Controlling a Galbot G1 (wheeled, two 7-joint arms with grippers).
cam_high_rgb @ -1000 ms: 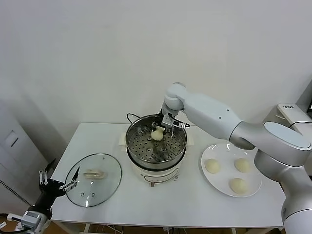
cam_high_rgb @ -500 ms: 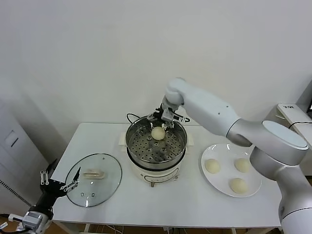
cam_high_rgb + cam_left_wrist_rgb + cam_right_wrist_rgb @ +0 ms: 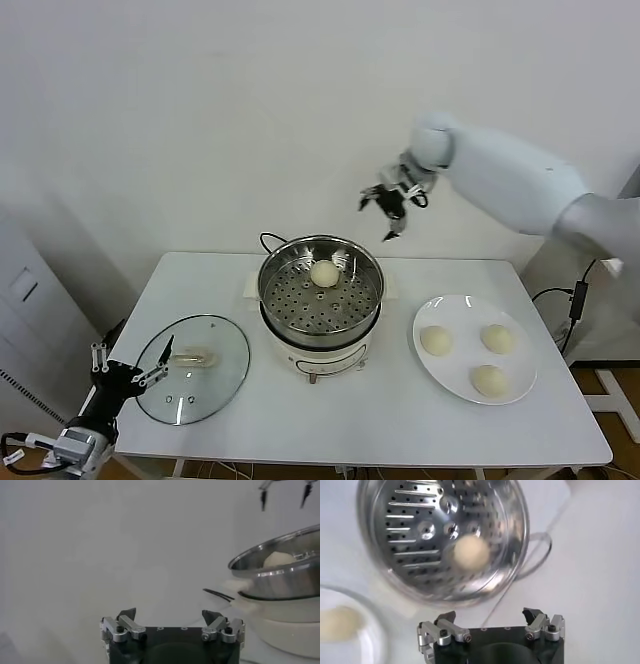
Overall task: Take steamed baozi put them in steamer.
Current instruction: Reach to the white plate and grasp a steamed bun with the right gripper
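Right gripper (image 3: 388, 212): jaws wide, empty, upper centre-right above steamer (image 3: 275, 300) | one baozi (image 3: 323, 273) inside, three on plate (image 3: 424, 318) at right | next: move right and down to the plate, straddle nearest bun, close gently | left gripper (image 3: 128, 367): open, idle, lower left.

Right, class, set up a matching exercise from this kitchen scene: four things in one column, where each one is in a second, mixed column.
Things:
1. glass lid
2. single baozi
3. three baozi
4. right tool

Places:
A. on the white plate
B. in the air above the steamer
C. flat on the table, beside the left tool
D. on the steamer's perforated floor

Pairs: 1-C, 2-D, 3-A, 4-B
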